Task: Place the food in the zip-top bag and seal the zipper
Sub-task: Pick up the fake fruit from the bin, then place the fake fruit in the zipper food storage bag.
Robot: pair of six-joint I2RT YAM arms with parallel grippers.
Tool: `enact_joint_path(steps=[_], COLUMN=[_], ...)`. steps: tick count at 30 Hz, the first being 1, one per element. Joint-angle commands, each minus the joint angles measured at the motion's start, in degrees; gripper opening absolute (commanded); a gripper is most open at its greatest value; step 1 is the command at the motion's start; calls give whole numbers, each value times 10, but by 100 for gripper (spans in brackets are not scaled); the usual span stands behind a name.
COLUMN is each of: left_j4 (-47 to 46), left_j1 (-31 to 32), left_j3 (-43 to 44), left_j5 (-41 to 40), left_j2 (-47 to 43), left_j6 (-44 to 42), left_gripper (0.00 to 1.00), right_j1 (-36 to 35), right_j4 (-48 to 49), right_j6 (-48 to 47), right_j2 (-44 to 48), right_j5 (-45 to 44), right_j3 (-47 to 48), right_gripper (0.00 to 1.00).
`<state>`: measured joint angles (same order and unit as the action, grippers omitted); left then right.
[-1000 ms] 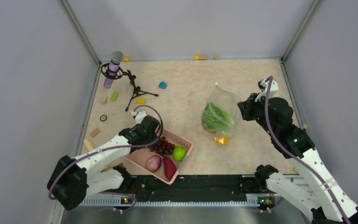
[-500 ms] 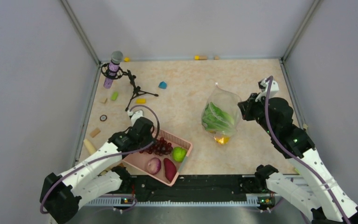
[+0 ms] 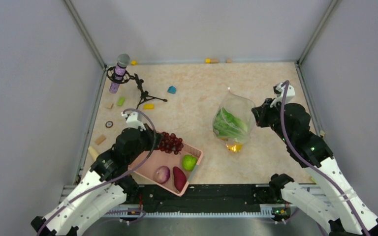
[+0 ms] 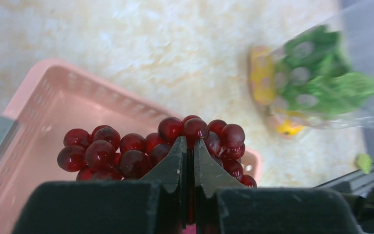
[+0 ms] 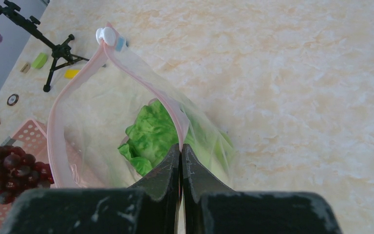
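Dark grapes (image 3: 170, 142), 1 bunch, clamped in left end effector (image 4: 188, 142); right end effector (image 5: 180, 147) pinches zip-top bag (image 3: 236, 103): 1 lettuce (image 3: 229, 124), yellow blur (image 3: 234, 146).

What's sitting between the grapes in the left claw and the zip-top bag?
Nothing. In the top view, only bare tabletop separates the grapes from the zip-top bag.

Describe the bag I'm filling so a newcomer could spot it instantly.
On the right half of the table, find the right gripper: it pinches the zip-top bag. Unlike the pink basket nearby, it is clear and crinkly, with green lettuce showing inside.
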<state>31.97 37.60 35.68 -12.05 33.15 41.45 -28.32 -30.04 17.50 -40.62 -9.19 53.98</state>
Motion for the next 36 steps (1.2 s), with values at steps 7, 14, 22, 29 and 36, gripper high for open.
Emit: enact_joint_path(steps=[7,14,22,29,36], left_j4=[-199,-224,-270,-287,-402], left_j1=[0,0,0,3,21], left_j3=[86,218,378,521,563], left_j5=[65,195,448,617,735], left_j2=[9,145,304,430,503], left_j6=[-78,-150,-230,-201,-58], left_gripper=[0,0,0,0,0], right_j1=[6,7,7,7,7], right_j4=[11,10,11,12,12], right_j6=[-11,-13,-15,-16,-17], right_j2=[3,4,6,5,4], right_j5=[-1,-3,0,0,2], right_j3=[-3,-3,-1,-1,-1], right_gripper=[0,0,0,0,0])
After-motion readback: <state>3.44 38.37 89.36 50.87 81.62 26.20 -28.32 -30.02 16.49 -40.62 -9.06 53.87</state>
